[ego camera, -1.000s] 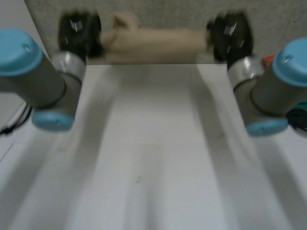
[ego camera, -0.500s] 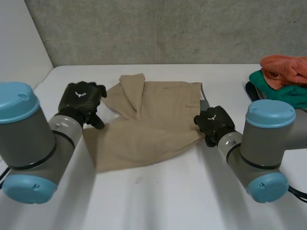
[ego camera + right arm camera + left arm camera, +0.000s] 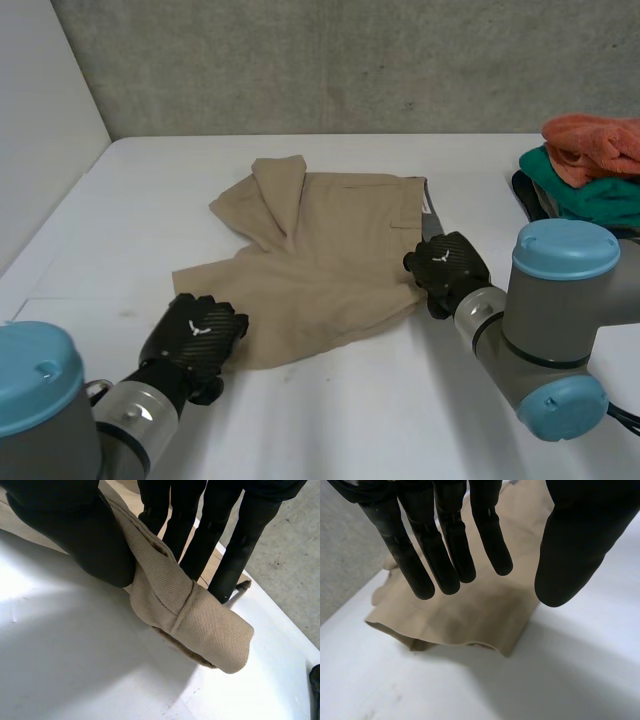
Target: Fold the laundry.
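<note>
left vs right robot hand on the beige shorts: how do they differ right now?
Grip: the left robot hand is open, fingers straight, holding nothing; the right robot hand pinches a fold of the beige shorts between thumb and fingers.
Place: the left robot hand is at the shorts' near corner; the right robot hand is at their edge on the robot's right.
Shared: both are black and at the shorts' border.
</note>
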`<state>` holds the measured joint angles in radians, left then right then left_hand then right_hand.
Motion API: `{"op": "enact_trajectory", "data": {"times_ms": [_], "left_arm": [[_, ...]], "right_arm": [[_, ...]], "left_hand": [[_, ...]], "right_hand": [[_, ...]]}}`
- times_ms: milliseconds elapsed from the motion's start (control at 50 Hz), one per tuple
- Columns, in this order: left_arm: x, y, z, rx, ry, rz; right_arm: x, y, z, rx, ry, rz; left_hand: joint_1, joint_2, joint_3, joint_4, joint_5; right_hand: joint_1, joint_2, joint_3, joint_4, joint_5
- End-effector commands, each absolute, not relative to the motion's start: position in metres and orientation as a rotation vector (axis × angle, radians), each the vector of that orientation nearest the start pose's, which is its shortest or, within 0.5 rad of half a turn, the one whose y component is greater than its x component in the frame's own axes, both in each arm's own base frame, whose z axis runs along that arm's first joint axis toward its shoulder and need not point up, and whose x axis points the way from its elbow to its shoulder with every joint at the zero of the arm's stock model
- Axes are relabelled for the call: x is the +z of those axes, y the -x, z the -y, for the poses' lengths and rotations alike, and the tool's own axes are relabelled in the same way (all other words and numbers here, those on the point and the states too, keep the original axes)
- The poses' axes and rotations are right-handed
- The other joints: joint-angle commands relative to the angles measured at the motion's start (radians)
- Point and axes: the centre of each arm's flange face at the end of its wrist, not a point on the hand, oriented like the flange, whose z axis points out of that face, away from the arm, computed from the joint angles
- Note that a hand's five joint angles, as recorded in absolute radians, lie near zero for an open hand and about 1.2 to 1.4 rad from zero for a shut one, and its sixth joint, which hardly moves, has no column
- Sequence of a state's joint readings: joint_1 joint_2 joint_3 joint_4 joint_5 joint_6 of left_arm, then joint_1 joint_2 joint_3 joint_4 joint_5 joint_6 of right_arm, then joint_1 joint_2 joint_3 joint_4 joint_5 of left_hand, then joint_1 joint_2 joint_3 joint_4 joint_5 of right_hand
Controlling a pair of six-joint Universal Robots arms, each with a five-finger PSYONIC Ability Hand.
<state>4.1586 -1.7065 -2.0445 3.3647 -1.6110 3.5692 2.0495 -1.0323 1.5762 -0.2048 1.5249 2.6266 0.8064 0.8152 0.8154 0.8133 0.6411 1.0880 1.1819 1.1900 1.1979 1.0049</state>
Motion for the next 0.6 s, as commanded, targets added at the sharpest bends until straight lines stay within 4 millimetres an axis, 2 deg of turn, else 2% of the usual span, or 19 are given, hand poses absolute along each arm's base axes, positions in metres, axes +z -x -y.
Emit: {"op": "enact_trajectory", "data": {"times_ms": [20,140,240,480,520,600], "left_arm": [[0.139,0.253,0.175,-1.724,-1.197,-2.369],[0.126,0.249,0.194,-1.688,-1.146,-2.381],[0.123,0.253,0.205,-1.763,-1.121,-2.334],[0.111,0.259,0.215,-1.763,-1.126,-2.331],[0.108,0.260,0.217,-1.752,-1.127,-2.337],[0.108,0.261,0.219,-1.757,-1.127,-2.331]], "right_arm": [[0.137,-0.288,0.259,-1.792,1.260,-2.225],[0.135,-0.287,0.258,-1.783,1.261,-2.232],[0.135,-0.287,0.257,-1.778,1.264,-2.233],[0.134,-0.287,0.257,-1.773,1.267,-2.236],[0.134,-0.286,0.258,-1.776,1.264,-2.238],[0.134,-0.287,0.257,-1.779,1.267,-2.237]], "left_hand": [[0.050,0.041,0.041,0.043,0.041],[-0.017,-0.026,-0.026,-0.024,-0.027],[-0.044,-0.053,-0.053,-0.051,-0.053],[-0.003,-0.012,-0.012,-0.010,-0.012],[0.053,0.044,0.044,0.046,0.043],[0.589,0.580,0.580,0.582,0.579]], "right_hand": [[0.308,0.214,0.206,0.198,0.217],[0.308,0.214,0.206,0.198,0.217],[0.308,0.214,0.206,0.198,0.217],[0.308,0.214,0.206,0.198,0.217],[0.308,0.214,0.206,0.198,0.217],[0.308,0.214,0.206,0.198,0.217]]}}
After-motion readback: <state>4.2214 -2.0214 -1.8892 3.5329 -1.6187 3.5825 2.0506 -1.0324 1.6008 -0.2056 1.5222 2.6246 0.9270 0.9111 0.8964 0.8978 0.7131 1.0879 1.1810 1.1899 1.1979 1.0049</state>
